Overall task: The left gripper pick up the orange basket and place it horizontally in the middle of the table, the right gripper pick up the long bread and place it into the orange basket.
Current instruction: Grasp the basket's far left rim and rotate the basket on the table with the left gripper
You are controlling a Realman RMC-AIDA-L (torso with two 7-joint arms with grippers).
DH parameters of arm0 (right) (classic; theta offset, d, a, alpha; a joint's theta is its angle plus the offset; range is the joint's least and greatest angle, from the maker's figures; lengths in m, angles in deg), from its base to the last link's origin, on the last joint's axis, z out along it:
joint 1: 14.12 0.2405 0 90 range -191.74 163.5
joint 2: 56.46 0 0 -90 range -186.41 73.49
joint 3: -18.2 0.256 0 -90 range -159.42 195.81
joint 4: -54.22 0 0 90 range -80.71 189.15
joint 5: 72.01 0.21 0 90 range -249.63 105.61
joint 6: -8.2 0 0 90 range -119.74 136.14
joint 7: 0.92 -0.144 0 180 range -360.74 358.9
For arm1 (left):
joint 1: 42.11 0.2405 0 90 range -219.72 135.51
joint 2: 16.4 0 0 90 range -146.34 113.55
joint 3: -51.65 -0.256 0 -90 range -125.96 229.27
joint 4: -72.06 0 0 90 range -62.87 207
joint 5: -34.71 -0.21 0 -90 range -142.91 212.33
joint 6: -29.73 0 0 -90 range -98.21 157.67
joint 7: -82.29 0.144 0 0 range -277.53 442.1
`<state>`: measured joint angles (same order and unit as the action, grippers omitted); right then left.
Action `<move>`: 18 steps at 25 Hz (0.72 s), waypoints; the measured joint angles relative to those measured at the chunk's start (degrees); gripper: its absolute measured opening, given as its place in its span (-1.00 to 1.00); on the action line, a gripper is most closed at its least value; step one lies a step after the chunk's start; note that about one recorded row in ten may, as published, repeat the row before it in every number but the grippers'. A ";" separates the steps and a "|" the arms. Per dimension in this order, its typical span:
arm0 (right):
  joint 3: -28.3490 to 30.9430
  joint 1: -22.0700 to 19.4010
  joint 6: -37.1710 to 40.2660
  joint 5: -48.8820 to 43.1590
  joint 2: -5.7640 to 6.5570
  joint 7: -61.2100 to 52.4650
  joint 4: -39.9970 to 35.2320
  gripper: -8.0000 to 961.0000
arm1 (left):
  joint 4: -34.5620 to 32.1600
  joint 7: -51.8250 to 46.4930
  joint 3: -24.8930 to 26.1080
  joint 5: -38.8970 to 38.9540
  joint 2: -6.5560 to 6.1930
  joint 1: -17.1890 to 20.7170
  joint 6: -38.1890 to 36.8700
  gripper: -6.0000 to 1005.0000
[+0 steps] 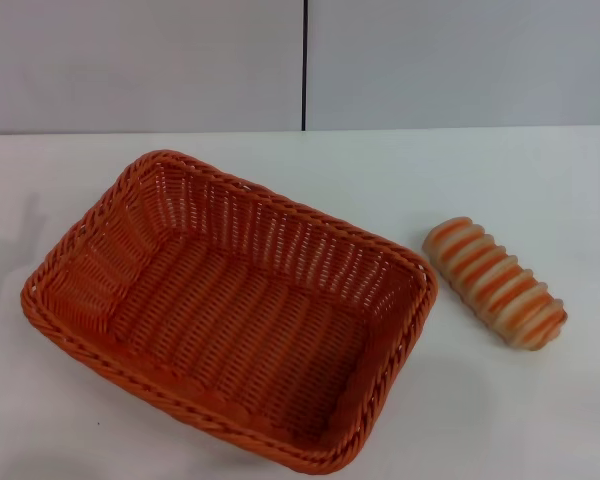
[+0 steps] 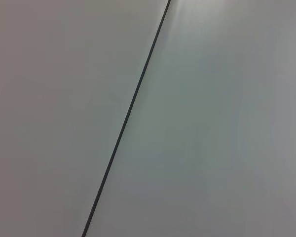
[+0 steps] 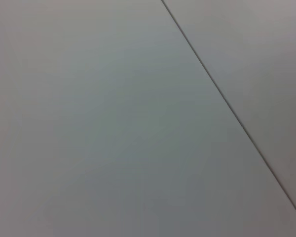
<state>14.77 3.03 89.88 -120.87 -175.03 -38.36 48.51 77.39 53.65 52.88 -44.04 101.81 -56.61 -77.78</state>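
In the head view, the orange basket (image 1: pixel 230 310) is seen resting on the white counter (image 1: pixel 500 410), set slightly left of the middle and turned at an angle, so that its long sides run from the far left toward the near right. Its open side faces up, and nothing is held inside it. The long bread (image 1: pixel 495 283) is laid on the counter to the right of the basket, just beside its right-hand short end but apart from it, with a strip of bare counter between them. The bread is also turned at an angle, its ridged stripes running across it. Behind the counter, a pale wall (image 1: pixel 130 60) is seen, split by a dark vertical seam (image 1: pixel 304 65). Neither hand is shown in this view.

In the left wrist view, only a plain grey surface crossed by a thin dark line is shown. The left hand is not pictured, so its state cannot be told.

In the right wrist view, a similar pale grey surface with a thin slanting line is shown. The right hand is not pictured either, and its state cannot be told.
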 joint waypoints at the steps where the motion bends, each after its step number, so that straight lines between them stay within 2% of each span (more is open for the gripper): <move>1: 0.00 0.12 -0.23 0.00 0.01 0.00 0.00 0.69 | -0.02 -0.01 0.00 0.00 0.00 -0.10 0.10 0.55; 13: 0.00 0.84 -1.61 -0.01 0.07 0.00 0.00 0.69 | -1.60 -0.95 -0.58 0.01 -0.11 -1.24 0.97 0.55; 18: -0.16 0.94 -2.54 -0.09 0.12 -1.43 -0.35 0.69 | -9.11 -9.02 -6.65 -0.02 -0.19 -2.23 0.93 0.55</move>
<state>14.61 3.97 87.34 -120.96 -174.91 -39.79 48.15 68.28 44.63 46.23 -44.06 101.62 -58.84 -76.84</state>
